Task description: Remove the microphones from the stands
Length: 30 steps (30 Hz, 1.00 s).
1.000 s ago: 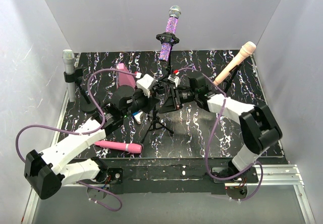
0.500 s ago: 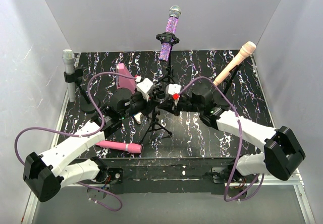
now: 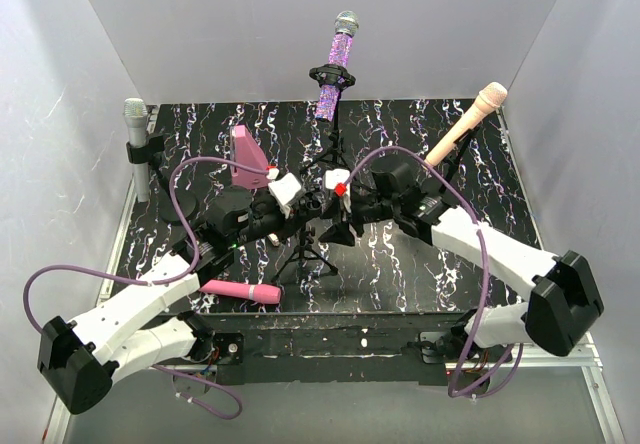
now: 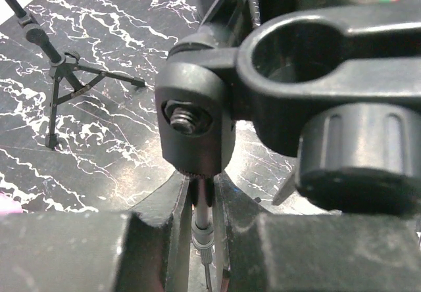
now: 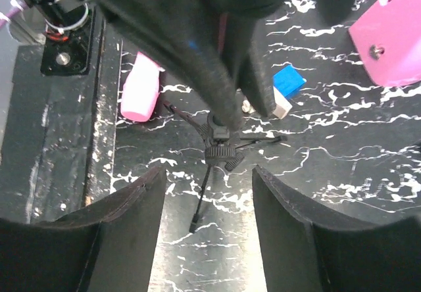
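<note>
Left end effector (image 4: pixel 200 193) clenches the stand's pole (image 4: pixel 201 231); right end effector (image 5: pixel 209 180) hangs released. Pink microphone (image 3: pixel 236 290) looks rigid, slick: grip mid-barrel.

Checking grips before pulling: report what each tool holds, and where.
Left tool clamps the stand pole just below the clip. Right tool stands open, holding nothing.

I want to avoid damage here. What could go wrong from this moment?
The left gripper is shut on the thin stand rod, so a pull may tip the small tripod. The open right gripper hangs very close to the left one; they could collide. The pink microphone lies near the table edge and might roll off.
</note>
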{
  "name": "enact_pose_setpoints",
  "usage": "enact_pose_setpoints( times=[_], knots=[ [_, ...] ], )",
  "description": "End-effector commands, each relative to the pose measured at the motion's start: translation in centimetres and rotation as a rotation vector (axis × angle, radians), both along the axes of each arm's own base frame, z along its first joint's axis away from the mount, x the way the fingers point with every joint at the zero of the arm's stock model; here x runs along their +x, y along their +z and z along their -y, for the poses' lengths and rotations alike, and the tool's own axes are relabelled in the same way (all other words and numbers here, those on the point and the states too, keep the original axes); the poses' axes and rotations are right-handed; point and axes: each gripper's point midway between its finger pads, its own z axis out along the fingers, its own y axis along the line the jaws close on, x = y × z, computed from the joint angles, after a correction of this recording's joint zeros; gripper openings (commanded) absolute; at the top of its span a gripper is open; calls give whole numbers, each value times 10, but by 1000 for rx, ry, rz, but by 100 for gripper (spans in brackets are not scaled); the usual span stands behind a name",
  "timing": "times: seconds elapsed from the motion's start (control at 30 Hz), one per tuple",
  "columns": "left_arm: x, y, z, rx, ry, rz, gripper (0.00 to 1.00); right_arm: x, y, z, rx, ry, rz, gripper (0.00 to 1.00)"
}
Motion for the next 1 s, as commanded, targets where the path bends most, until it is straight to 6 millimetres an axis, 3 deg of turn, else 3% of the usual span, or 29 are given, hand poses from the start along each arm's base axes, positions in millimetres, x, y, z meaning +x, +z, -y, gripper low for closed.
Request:
enact_pose_setpoints(
  times=[0.0, 0.2, 0.47, 0.63, 0.87, 0.97],
  knots=[
    [-3, -5, -6, 43, -14, 36, 9, -1, 5, -13, 1, -18, -163, 62],
    [-4, -4, -9, 48, -5, 29, 26, 3, -2, -19, -6, -19, -198, 61],
    [-8, -1, -8, 47, -28, 28, 18, 5, -5, -23, -3, -32, -238, 59],
    [-11, 2, -7, 45, -47, 32, 1, 10, -10, -27, -2, -35, -239, 59],
    [-10, 1, -7, 56, -52, 58, 0, 8, -11, -33, 3, -2, -264, 49],
    [-11, 0, -7, 55, -57, 58, 0, 7, -7, -34, 12, 8, -276, 50]
  ],
)
